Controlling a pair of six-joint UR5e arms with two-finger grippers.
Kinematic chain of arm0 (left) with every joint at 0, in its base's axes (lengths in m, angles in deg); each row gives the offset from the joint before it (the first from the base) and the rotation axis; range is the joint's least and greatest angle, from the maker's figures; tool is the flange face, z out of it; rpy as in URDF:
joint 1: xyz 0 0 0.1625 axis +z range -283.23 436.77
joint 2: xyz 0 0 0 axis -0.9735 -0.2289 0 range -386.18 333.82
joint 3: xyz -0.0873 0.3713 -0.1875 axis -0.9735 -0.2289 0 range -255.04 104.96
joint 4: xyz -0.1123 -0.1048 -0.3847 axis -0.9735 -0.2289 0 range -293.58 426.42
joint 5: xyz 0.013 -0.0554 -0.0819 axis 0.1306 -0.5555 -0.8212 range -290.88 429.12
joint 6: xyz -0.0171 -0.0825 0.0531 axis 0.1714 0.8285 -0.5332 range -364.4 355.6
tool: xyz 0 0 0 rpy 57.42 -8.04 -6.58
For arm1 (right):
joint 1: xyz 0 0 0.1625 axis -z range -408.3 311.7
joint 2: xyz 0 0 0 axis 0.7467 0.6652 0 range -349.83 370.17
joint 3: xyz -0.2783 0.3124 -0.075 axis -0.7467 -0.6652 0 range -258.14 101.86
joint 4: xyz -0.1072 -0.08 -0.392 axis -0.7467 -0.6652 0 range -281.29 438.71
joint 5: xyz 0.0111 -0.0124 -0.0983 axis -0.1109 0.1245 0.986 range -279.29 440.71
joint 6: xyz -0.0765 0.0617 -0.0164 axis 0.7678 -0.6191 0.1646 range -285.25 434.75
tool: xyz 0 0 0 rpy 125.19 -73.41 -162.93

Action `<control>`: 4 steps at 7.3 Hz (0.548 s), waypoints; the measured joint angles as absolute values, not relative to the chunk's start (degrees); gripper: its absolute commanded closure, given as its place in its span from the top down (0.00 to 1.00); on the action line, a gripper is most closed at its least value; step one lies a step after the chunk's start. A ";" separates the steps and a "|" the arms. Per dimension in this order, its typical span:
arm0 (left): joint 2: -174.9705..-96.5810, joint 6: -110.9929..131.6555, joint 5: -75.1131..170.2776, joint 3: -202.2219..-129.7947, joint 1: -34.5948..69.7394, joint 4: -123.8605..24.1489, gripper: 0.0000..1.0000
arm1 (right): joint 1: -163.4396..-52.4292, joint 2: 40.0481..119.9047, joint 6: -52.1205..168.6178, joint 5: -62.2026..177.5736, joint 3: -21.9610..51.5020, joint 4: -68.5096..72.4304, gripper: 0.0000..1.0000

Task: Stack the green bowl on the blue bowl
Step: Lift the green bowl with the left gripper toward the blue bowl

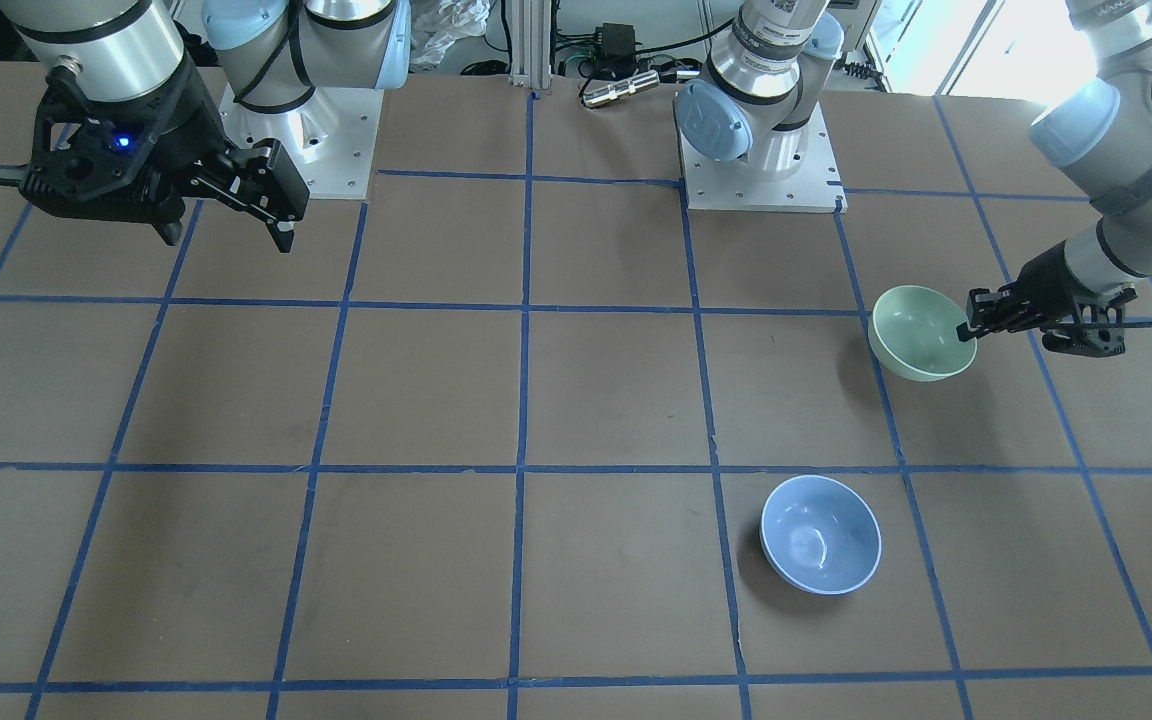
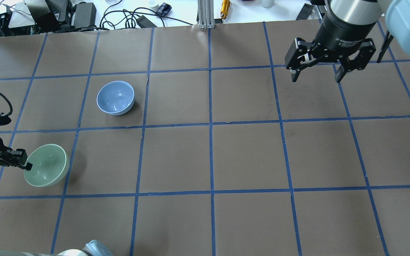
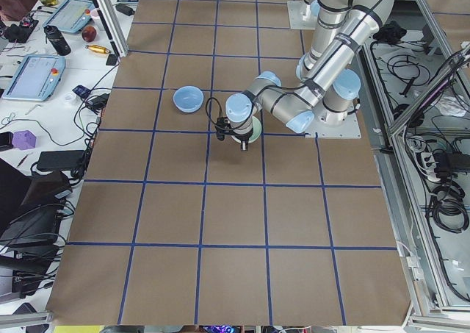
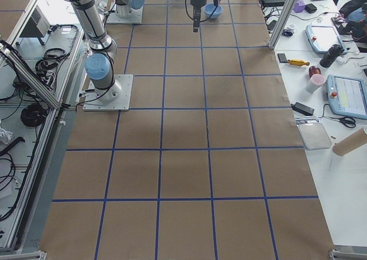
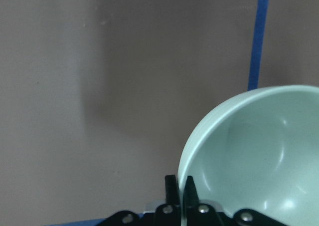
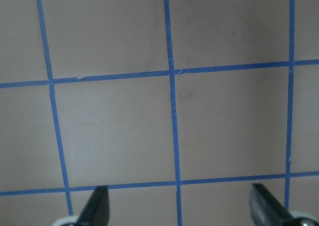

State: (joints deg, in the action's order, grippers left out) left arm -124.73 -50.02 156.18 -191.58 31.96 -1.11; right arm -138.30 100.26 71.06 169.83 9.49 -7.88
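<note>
- on the robot's left side of the table (image 2: 205, 156), the left gripper (image 2: 27, 165) is pinched on the rim of the green bowl (image 2: 48, 170), which is tilted
- the blue bowl (image 2: 115, 97) sits upright nearby, apart from it
- the right gripper (image 2: 316, 79) hangs with its fingers spread

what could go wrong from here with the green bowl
The left gripper pinches the green bowl at just one spot on its glossy rim, so it may slip or swing during the carry.
The bowl looks tilted; released that way over the blue bowl, it might land crooked or knock it aside.
</note>
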 measured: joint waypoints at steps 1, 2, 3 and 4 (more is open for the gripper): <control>-124.92 -49.70 154.46 -190.01 31.31 -1.66 0.08 | -138.30 100.26 71.06 169.83 9.49 -7.90 1.00; -125.27 -48.70 152.23 -187.98 29.40 -2.14 0.08 | -138.30 100.26 71.06 169.83 9.49 -7.89 1.00; -125.94 -46.40 150.81 -185.24 26.28 -2.44 0.08 | -138.30 100.26 71.07 169.83 9.49 -7.87 1.00; -127.23 -43.70 149.88 -181.83 23.63 -3.18 0.08 | -138.30 100.26 71.09 169.83 9.49 -7.87 1.00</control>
